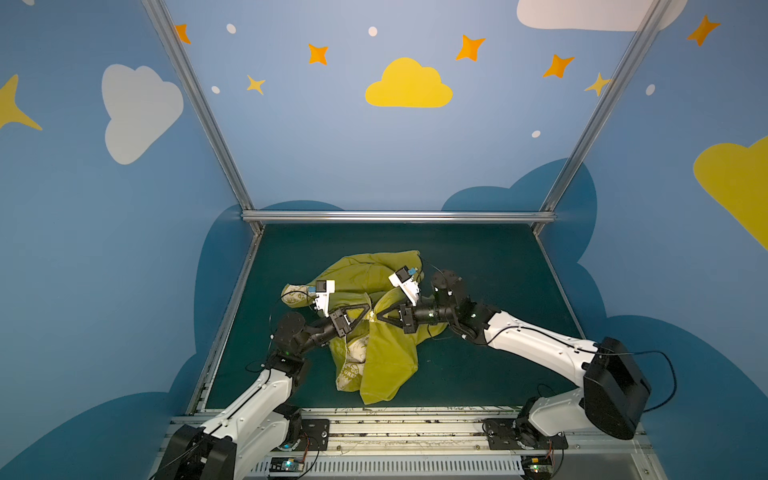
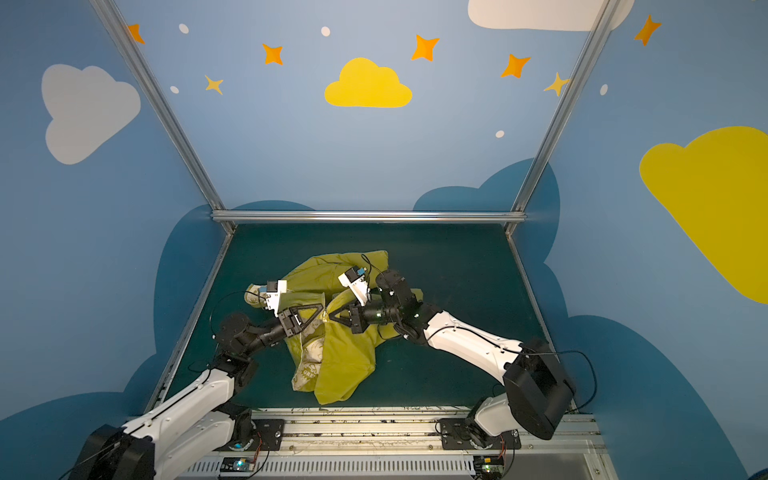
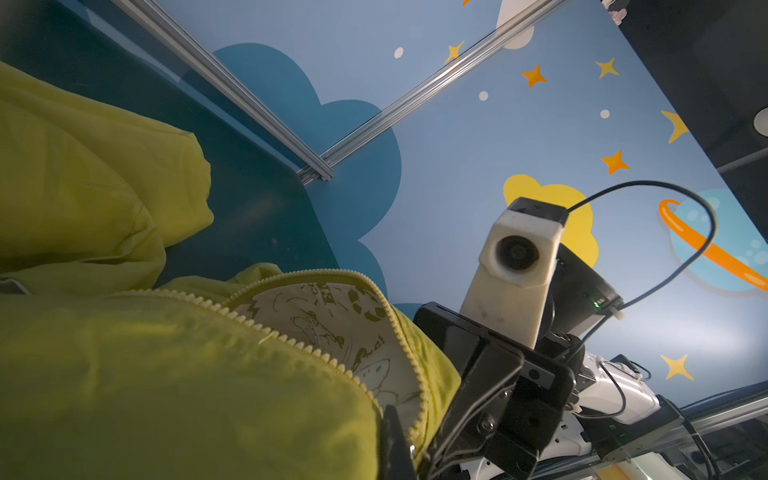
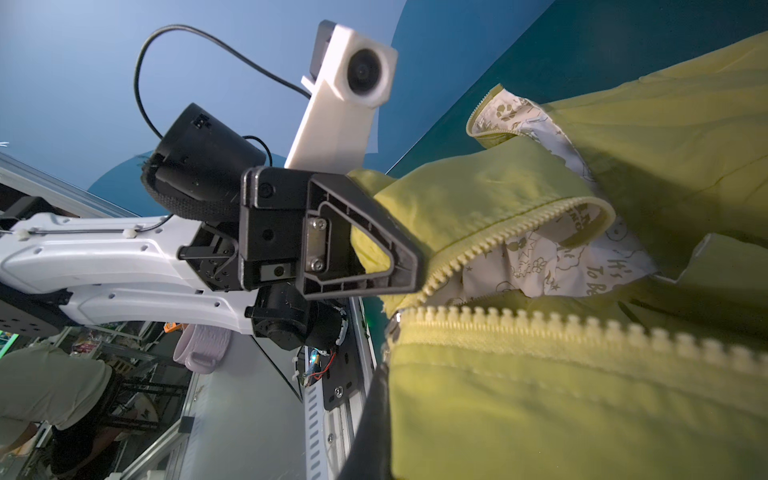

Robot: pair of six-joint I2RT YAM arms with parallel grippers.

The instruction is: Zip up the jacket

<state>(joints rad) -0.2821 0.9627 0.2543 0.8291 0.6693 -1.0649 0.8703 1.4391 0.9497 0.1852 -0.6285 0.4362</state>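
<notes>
Right up close in both wrist views is the small mustard-yellow cloth jacket [image 3: 124,374]. Its cream plastic zipper [image 4: 582,332] is not done up. The two rows of teeth part, and the cream lining [image 3: 332,328] with olive drawings and words shows between them. In both top views the jacket lies crumpled in the middle of the dark green table [image 1: 478,291]. The black left gripper [image 1: 365,316] and the black right gripper [image 1: 379,318] meet almost tip to tip over the jacket. Each one is pinched tight on yellow cloth beside the zipper, one from each side.
</notes>
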